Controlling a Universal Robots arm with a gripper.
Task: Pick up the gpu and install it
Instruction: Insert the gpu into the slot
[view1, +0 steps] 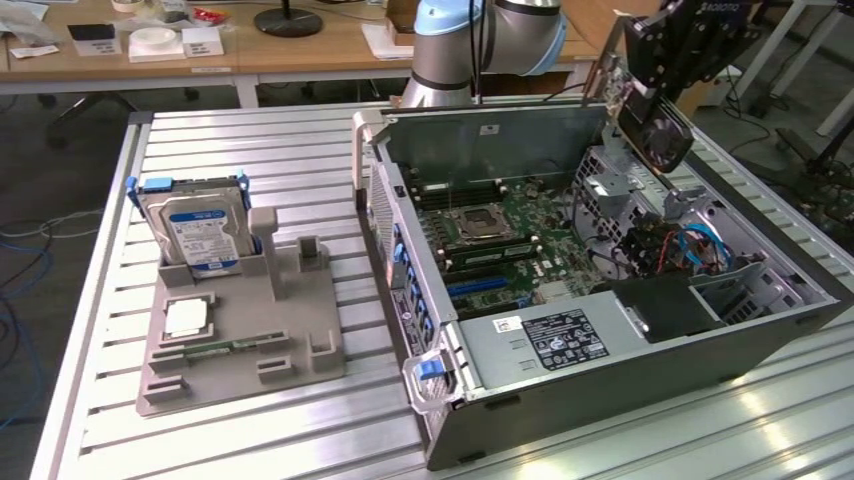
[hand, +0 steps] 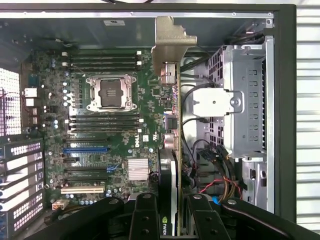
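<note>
Gripper (view1: 663, 70) is pinching the gpu (view1: 657, 132) by its upper edge. The card hangs on edge over the case (view1: 641, 400), at about 1 o'clock in the exterior view. Looks light, stiff, fragile: grip the edges, keep off the components. Dark face, tan reverse, silver bracket (hand: 170, 42) at one end.

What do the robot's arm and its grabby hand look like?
The arm is a thick silver-grey tube with a light blue cap at its joint. The gripper is black, with pale lettering on its body and chunky black fingers dotted with small round screw holes.
</note>
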